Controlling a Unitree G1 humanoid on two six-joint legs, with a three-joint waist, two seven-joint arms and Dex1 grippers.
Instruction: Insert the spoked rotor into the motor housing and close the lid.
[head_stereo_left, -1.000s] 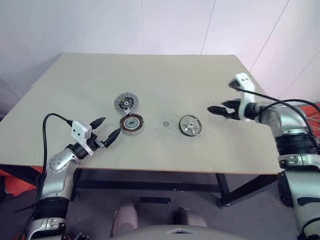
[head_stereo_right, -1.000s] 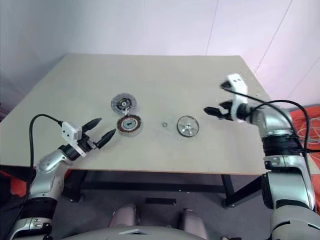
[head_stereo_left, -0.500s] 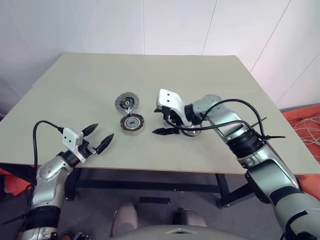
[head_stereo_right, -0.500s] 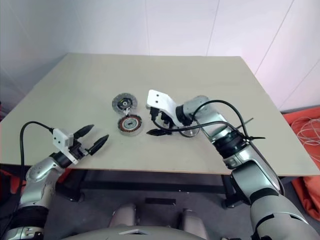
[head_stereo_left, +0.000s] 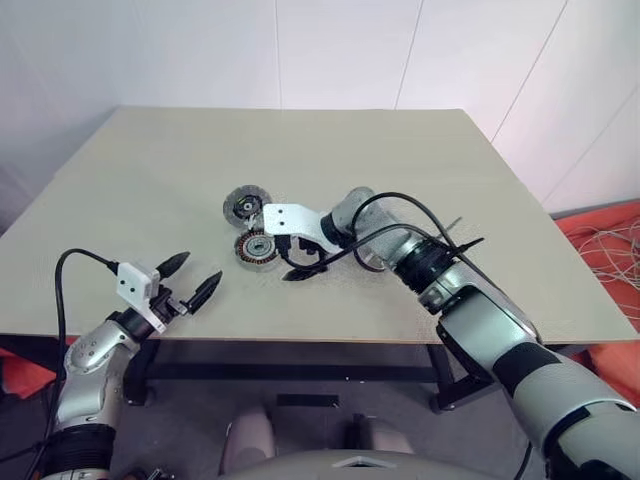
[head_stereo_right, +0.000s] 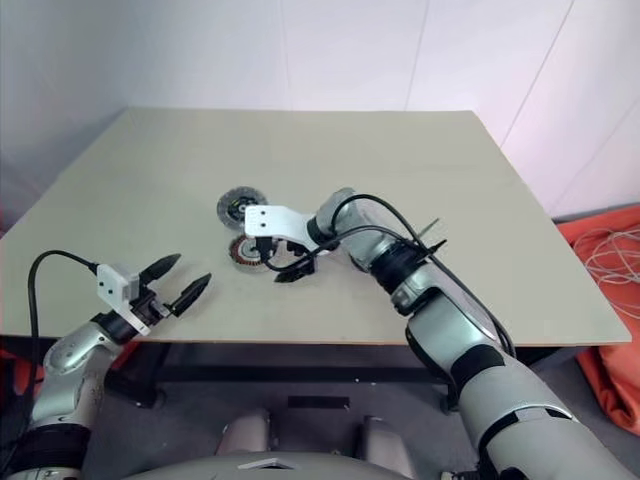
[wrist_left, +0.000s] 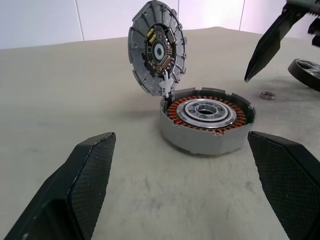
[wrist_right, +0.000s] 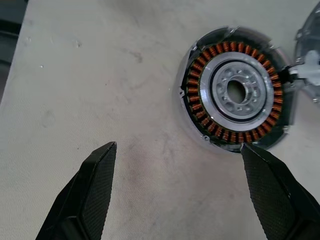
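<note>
The motor housing (wrist_left: 207, 120) sits open on the table, copper windings ringing a silver centre. Behind it the ribbed grey lid (wrist_left: 157, 50) stands tilted up, joined to the housing's far edge by a white wire. In the left wrist view, an edge of the spoked rotor (wrist_left: 306, 71) shows to the right of the housing; in the head views my right arm covers it. My right gripper (wrist_right: 177, 147) hangs open just to the right of and above the housing (head_stereo_left: 252, 247), pointing down, empty. My left gripper (head_stereo_left: 195, 275) is open and empty near the table's front-left edge, aimed at the housing.
A tiny loose ring (wrist_left: 268, 95) lies between the housing and the rotor. The beige table (head_stereo_left: 450, 160) is bare at the back and right. My right forearm and its cable (head_stereo_left: 420, 250) stretch across the table's middle.
My right arm has swept from the table's right side leftward to the housing, its gripper rolling to point down. The left gripper has drawn back slightly toward the front edge. Both stay open.
</note>
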